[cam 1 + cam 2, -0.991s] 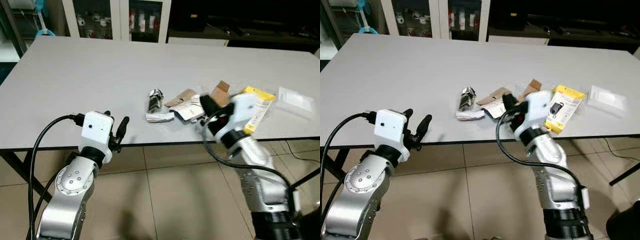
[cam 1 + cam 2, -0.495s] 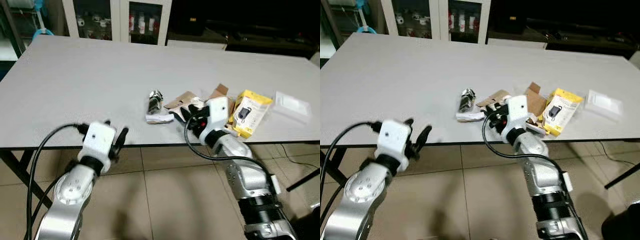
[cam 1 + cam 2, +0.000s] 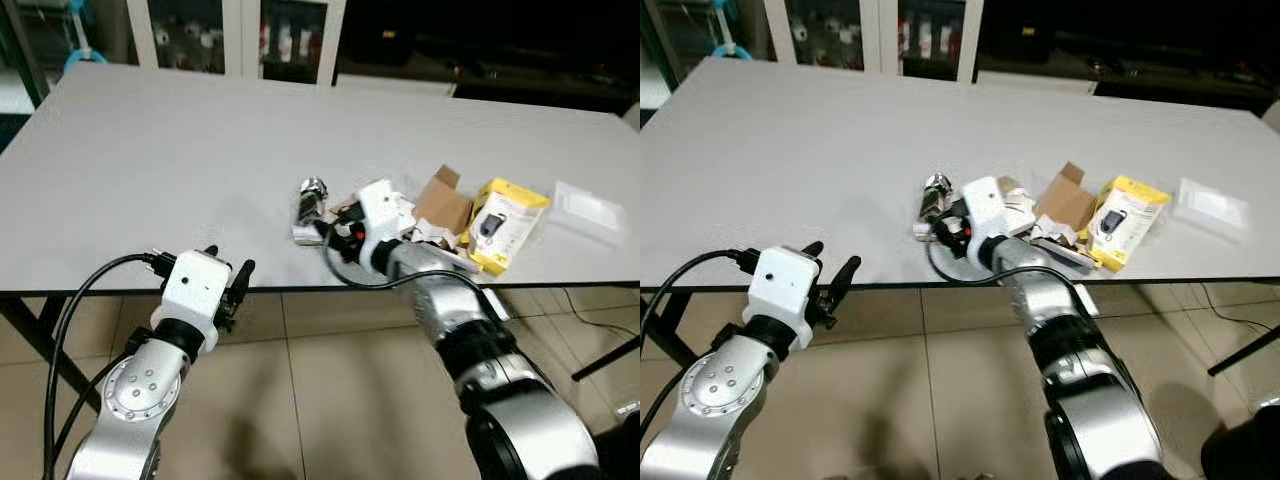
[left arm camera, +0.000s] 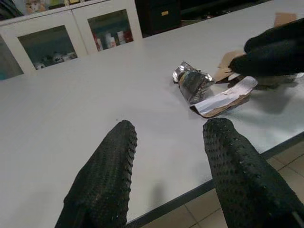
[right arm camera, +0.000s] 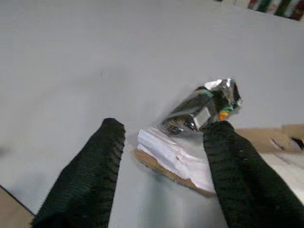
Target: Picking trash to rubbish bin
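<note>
Head stereo pair looks forward and down over the grey table (image 3: 180, 150). Left wrist view looks low across the tabletop, near its front edge. Right wrist view looks down closely. All views share the crumpled foil wrapper (image 4: 192, 81) and the white paper scrap (image 5: 173, 156)

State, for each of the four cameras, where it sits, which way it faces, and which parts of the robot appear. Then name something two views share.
Left and right eye views: on the head, facing forward and down at the grey table; both silver arms show.
Left wrist view: along the left gripper, facing the crumpled foil wrapper.
Right wrist view: along the right gripper, over the torn white card.
Shared: wrapper and card appear in both wrist views.
</note>
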`<state>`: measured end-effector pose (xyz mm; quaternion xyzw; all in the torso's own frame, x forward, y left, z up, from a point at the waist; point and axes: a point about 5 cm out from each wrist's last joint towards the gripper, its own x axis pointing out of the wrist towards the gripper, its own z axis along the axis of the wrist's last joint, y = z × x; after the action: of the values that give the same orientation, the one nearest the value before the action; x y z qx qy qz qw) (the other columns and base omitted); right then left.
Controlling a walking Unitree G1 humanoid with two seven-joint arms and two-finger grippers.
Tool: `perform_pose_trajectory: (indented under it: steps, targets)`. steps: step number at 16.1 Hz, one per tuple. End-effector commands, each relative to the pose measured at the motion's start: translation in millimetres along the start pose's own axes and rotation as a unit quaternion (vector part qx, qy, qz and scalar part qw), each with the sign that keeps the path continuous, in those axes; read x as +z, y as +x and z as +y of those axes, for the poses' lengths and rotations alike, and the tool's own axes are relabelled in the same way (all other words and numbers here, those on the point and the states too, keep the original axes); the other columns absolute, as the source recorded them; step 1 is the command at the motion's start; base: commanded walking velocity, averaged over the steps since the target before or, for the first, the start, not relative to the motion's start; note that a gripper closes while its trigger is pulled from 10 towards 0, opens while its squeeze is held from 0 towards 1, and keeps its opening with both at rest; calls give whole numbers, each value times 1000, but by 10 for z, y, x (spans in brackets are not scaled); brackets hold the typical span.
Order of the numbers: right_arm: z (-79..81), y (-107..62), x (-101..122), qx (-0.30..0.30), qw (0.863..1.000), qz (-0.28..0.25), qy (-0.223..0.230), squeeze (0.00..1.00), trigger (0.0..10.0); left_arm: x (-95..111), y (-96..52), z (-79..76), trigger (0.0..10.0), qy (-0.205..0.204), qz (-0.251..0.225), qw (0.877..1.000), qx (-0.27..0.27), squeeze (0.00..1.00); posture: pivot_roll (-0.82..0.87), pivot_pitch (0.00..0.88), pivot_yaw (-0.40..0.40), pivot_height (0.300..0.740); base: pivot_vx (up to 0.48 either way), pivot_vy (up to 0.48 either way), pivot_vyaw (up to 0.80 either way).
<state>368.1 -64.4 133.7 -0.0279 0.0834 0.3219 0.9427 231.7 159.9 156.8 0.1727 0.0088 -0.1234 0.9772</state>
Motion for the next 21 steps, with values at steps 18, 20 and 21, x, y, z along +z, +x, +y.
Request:
perform_pose_trajectory:
  steps: [18,20,21]
  targets:
    - [-83,55,-136,-1,996,47,-82,0,10000,197,-188,-67,10000,-21,-8,997,-72,0,165,152,-133,740,0,0,0]
    - [-110,56,-138,-23,995,50,-80,0,10000,195,-216,-69,10000,-23,-3,997,-68,0,176,161,-143,740,0,0,0]
    - [-115,55,-141,-27,995,52,-81,0,10000,190,-232,-73,10000,-22,-1,998,-67,0,181,165,-148,740,0,0,0]
